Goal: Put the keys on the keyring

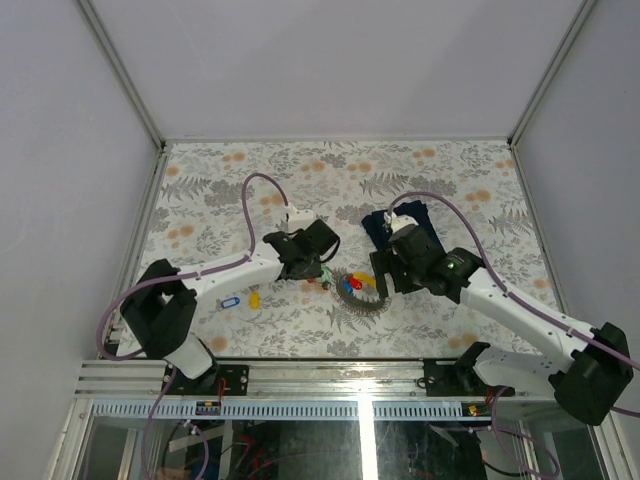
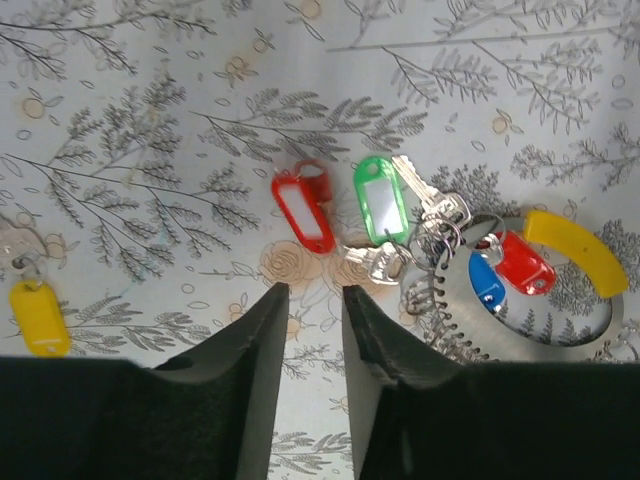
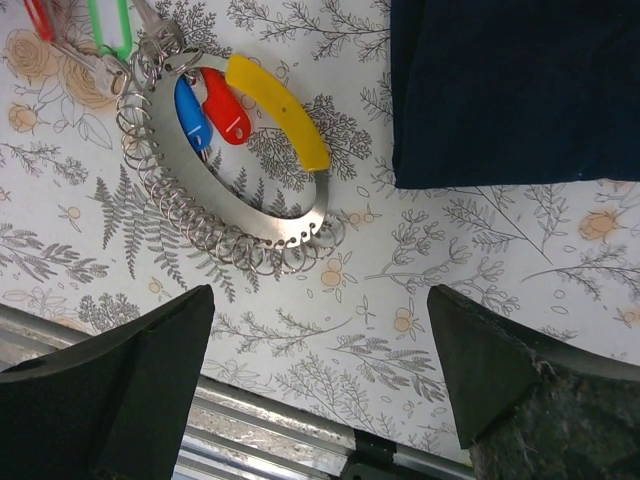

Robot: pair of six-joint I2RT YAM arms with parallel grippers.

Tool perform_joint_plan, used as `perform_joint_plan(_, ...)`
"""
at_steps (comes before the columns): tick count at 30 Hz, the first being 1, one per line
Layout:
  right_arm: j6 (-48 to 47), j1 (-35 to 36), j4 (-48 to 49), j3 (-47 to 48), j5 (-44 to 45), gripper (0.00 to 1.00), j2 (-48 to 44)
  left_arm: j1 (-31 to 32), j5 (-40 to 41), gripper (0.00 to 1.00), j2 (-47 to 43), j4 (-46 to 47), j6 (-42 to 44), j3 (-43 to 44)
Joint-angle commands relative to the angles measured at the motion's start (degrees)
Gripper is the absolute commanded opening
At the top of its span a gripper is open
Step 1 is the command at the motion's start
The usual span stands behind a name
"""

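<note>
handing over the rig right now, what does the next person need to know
Left claw: slightly open, empty, low over the table just short of the red tag and green-tag key.
Right claw: wide open, empty, near the keyring.
Green-tag key touches the keyring's rim; whether it is threaded on is unclear.
Yellow-tag key and blue-tag key lie loose on the left arm's side.
Left to do: thread the loose ones on.

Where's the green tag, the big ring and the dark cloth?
green tag [image 2: 381, 200]: left wrist view, middle of its window.
big ring [image 3: 255, 222]: right wrist view, lower part of its silver band.
dark cloth [image 3: 510, 90]: right wrist view, middle of the fabric.
</note>
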State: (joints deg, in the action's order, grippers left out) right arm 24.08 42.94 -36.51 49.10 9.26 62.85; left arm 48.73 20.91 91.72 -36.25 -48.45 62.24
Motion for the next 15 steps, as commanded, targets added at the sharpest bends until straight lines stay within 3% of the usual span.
perform_joint_plan(1, 0.7, -2.2, 4.9, 1.1, -4.9, 0.92, 4.0, -2.8, 0.9, 0.34, -3.9, 5.0, 4.6, -2.1)
perform_joint_plan(6, 1.9, -2.9, 10.2, 5.4, -13.1, 0.76, 11.3, -3.7, 0.1, 0.5, -7.2, 7.9, 7.7, -4.3)
perform_joint_plan(11, 7.9, -2.9, 14.9, 9.0, -16.2, 0.67, 20.2, -6.2, -2.3, 0.52, -12.4, 9.2, 9.3, -6.7)
perform_joint_plan(15, 14.2, -2.9, 17.6, 9.2, -11.5, 0.66, 24.1, -8.4, -2.8, 0.53, -16.6, 8.7, 10.9, -8.2)
